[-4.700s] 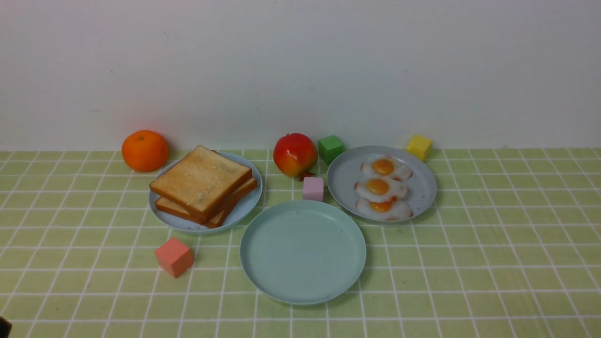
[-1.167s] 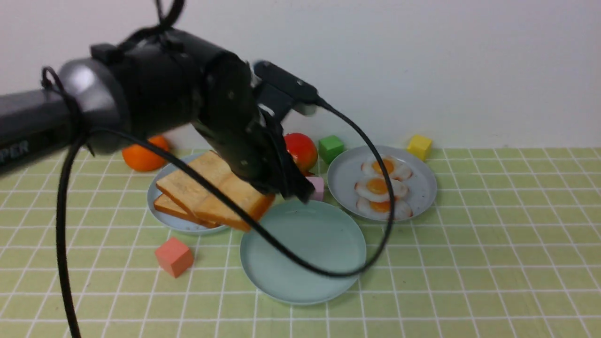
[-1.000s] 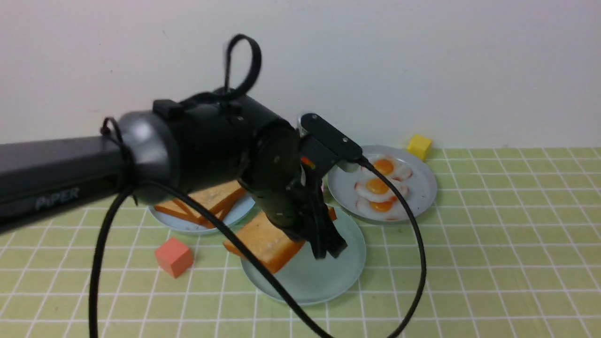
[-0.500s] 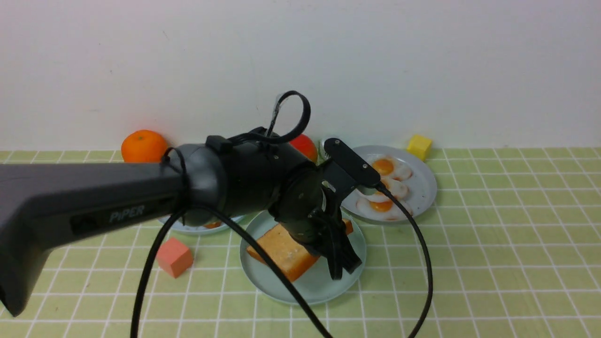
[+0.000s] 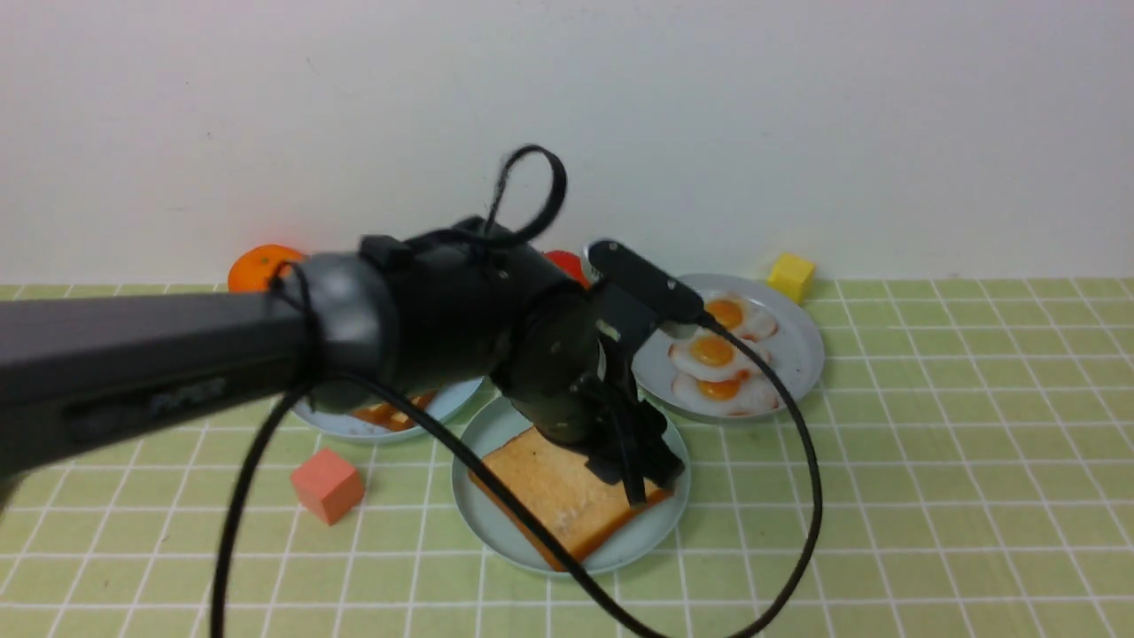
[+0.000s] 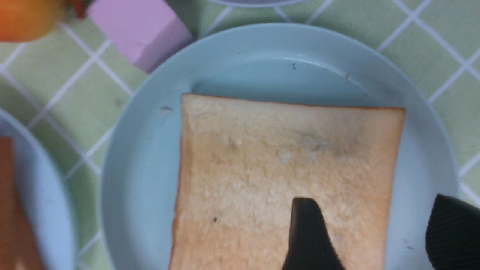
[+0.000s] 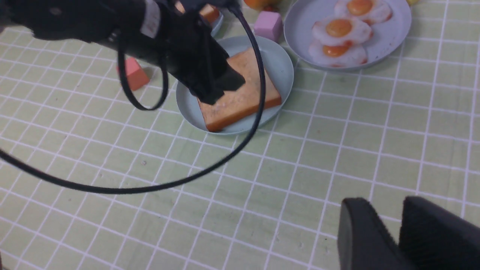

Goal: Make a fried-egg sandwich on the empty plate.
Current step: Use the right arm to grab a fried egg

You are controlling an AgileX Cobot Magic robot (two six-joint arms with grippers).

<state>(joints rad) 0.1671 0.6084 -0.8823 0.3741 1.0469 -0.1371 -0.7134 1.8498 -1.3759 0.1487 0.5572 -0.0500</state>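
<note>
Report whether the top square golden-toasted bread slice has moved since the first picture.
Yes. The toasted bread slice has moved right and toward the camera, off the pale blue plate onto the round mint-green plate.

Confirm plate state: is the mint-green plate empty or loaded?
Loaded. One toast slice lies flat on the mint-green plate, with no egg on it. The left end effector is above the slice, its jaws apart.

Front view looks across the table (image 5: 974, 496) to the wall (image 5: 797, 133). Left wrist view sits close above the plate (image 5: 467, 496); right wrist view shares it from farther off.
</note>
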